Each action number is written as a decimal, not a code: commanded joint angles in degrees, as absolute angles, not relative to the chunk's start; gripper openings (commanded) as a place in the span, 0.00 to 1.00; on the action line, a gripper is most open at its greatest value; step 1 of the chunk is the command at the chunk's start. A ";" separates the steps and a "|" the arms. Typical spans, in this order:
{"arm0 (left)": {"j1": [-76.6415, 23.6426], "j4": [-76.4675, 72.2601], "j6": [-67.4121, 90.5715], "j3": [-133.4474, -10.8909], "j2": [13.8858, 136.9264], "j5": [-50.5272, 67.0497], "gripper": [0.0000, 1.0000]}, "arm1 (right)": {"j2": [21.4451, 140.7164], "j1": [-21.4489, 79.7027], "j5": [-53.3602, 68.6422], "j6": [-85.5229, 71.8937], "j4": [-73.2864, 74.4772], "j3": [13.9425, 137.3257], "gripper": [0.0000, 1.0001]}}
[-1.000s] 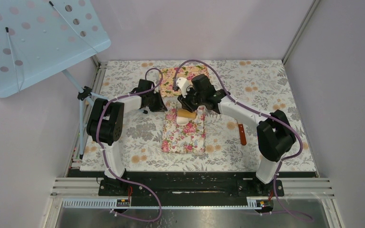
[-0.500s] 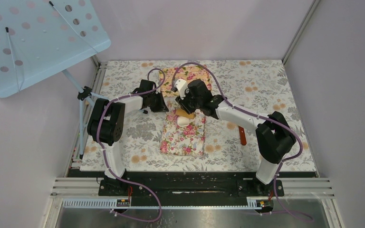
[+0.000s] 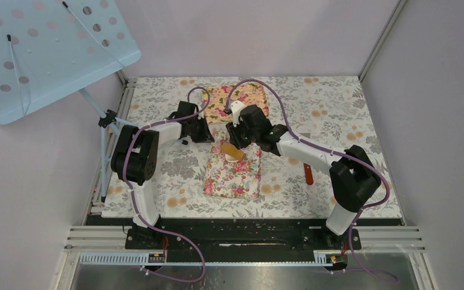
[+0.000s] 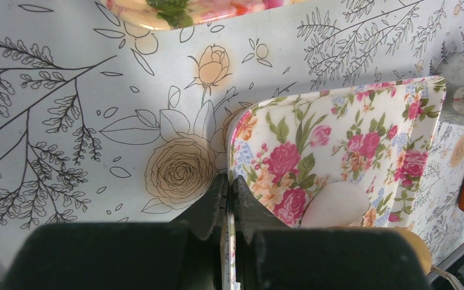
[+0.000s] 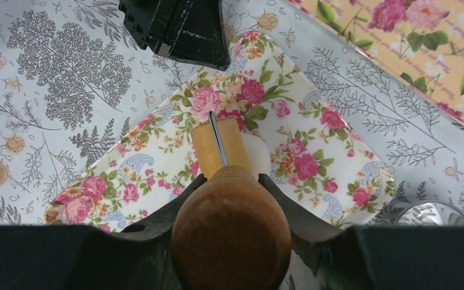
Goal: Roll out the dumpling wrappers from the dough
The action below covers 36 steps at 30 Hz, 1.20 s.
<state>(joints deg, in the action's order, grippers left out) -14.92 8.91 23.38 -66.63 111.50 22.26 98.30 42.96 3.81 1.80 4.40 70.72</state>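
Dough (image 5: 260, 154) lump lies at far end of floral tray (image 5: 314, 127), under wooden roller (image 5: 219, 145) clamped in right gripper (image 5: 229, 184). Left gripper (image 4: 228, 196) pinches tray's far-left rim, likely steadying it. Step: flattening; dough looks thick. Next move needs downward press, strokes kept inside raised rim. Open tablecloth (image 4: 66, 90) left of tray; metal ring (image 5: 436, 212) near tray's right side.

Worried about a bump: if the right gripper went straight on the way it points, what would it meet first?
Probably the left gripper, at the tray's left rim; depth unclear.
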 commanded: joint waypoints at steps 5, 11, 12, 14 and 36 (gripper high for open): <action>-15.47 12.72 22.32 -65.93 113.20 22.30 0.00 | 100.43 43.85 -4.48 -0.91 2.82 68.05 0.00; -15.34 12.67 22.32 -65.92 113.21 22.59 0.00 | 102.09 43.85 -6.23 -0.53 4.55 67.38 0.00; -15.36 12.72 22.32 -65.94 113.25 22.66 0.00 | 102.29 43.81 -6.10 -0.76 5.12 67.33 0.00; -15.38 12.69 22.31 -66.00 113.24 22.64 0.00 | 102.54 43.81 -5.81 -1.19 5.71 66.89 0.00; -15.06 12.74 22.50 -65.91 113.34 22.89 0.00 | 105.53 43.98 2.56 -3.59 7.89 63.10 0.00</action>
<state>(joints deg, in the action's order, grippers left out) -14.90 8.91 23.40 -66.63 111.50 22.28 100.77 44.21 4.19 -4.71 -2.11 66.89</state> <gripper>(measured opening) 0.024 0.383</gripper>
